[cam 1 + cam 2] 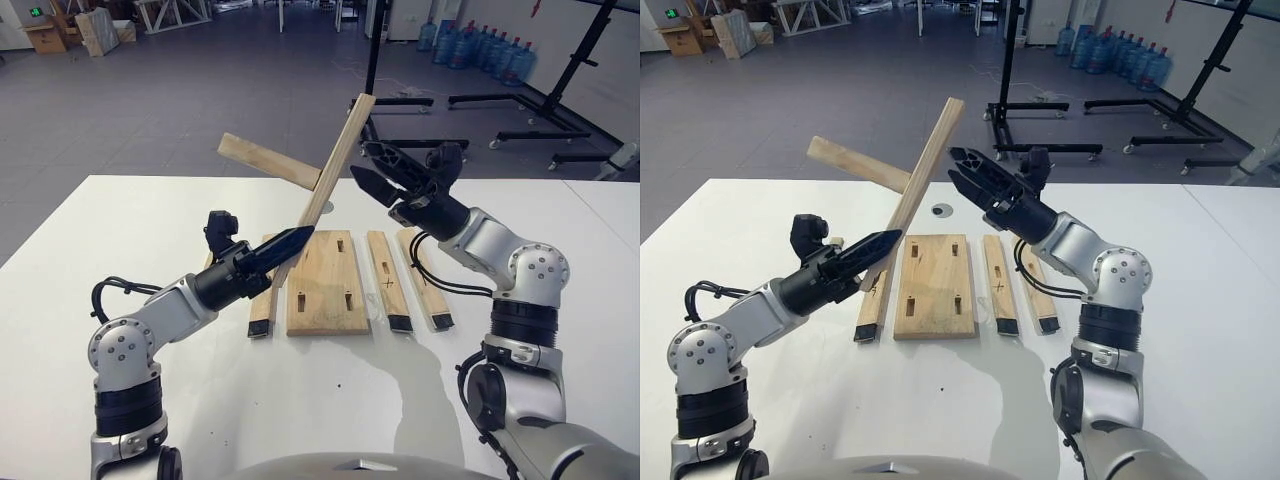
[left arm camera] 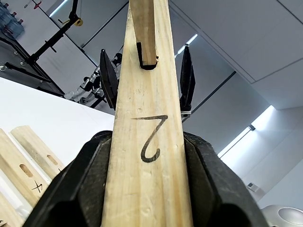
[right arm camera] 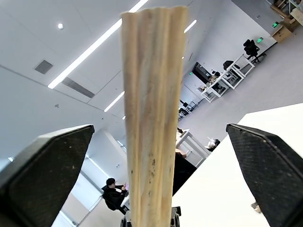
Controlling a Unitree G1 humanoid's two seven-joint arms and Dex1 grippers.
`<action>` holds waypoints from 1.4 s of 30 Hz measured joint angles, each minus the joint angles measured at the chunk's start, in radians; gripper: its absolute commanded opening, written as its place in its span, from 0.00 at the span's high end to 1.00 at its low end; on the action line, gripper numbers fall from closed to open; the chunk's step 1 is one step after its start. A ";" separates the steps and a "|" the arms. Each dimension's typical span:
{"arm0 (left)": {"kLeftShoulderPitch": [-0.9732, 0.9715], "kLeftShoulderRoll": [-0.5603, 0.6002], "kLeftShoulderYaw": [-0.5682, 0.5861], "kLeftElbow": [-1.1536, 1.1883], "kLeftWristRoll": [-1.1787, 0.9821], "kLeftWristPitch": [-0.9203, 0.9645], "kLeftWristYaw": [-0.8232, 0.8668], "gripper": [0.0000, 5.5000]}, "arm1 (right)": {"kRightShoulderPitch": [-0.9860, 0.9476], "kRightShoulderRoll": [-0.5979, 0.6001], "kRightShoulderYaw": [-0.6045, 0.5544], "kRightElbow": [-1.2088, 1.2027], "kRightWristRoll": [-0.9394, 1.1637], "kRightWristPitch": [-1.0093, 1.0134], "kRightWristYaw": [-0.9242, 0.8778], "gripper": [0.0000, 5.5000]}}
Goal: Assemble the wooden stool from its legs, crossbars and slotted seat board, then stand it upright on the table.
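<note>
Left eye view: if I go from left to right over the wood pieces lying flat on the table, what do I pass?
Wooden bar mostly hidden behind the left gripper → bar with a black tip → slotted seat board → bar marked with a cross → last bar on the right.

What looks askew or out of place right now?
Nothing damaged. The left gripper holds one crossbar tilted steeply, another jutting from its slot; the open right gripper flanks its upper part. Four legs lie flat beside the board.
</note>
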 measured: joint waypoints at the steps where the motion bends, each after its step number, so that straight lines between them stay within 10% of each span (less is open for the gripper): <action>1: 0.005 0.004 -0.011 -0.004 -0.002 -0.008 -0.001 0.63 | -0.011 0.003 0.001 -0.002 0.028 0.000 -0.006 0.07; 20: 0.036 0.046 -0.099 -0.015 -0.011 -0.071 -0.004 0.63 | -0.037 0.061 0.079 -0.007 0.094 -0.087 -0.091 0.07; 37: 0.036 0.060 -0.113 -0.020 -0.016 -0.090 -0.025 0.63 | -0.034 0.063 0.115 -0.008 0.094 -0.093 -0.110 0.60; 42: 0.036 0.067 -0.119 -0.023 -0.018 -0.094 -0.027 0.63 | -0.027 0.061 0.115 -0.017 0.084 -0.095 -0.113 0.62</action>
